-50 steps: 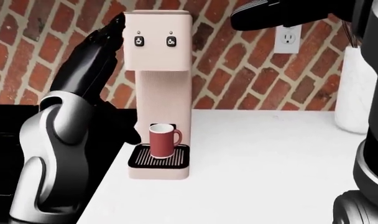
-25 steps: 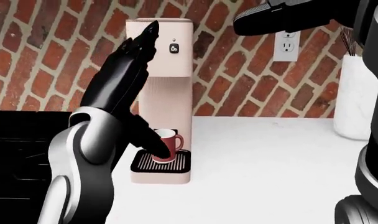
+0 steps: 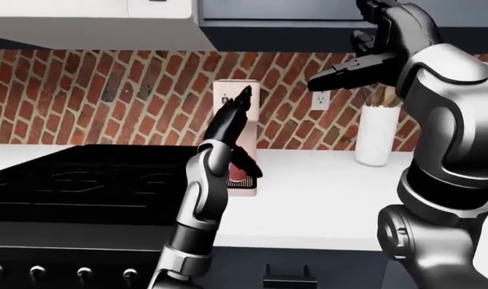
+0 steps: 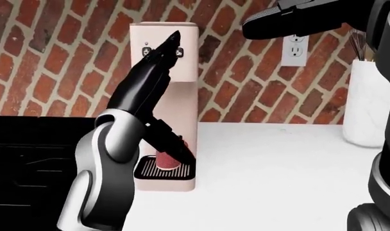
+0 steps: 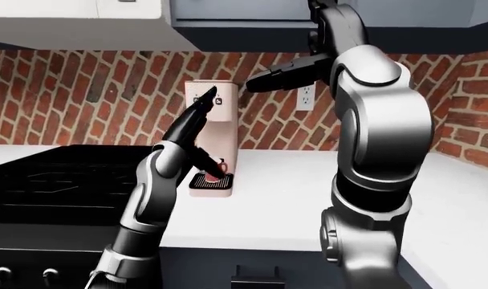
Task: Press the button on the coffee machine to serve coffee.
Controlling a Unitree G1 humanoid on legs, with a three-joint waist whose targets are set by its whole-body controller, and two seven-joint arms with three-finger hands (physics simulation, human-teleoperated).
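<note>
A pink coffee machine [image 4: 176, 101] stands on the white counter against the brick wall. Two small buttons sit near its top, the left button [image 4: 145, 49] and the right button [image 4: 180, 52]. A red mug [image 4: 164, 162] stands on the machine's black drip tray [image 4: 157, 172], partly hidden by my left thumb. My left hand [image 4: 163, 57] is open, with its fingertips [image 4: 173, 37] raised over the machine's top panel by the right button; whether they touch it I cannot tell. My right hand [image 4: 278, 21] is open and held high at the head view's top right, away from the machine.
A black stove [image 4: 28, 163] lies left of the machine. The white counter [image 4: 278, 183] stretches to the right. A white utensil holder [image 4: 368, 101] stands at the right edge, a wall outlet [image 4: 296, 44] to its left. Cabinets [image 3: 91, 24] hang overhead.
My left hand has swept right across the machine's face, from its left edge to the right button. My thumb now covers part of the mug. The view has shifted slightly.
</note>
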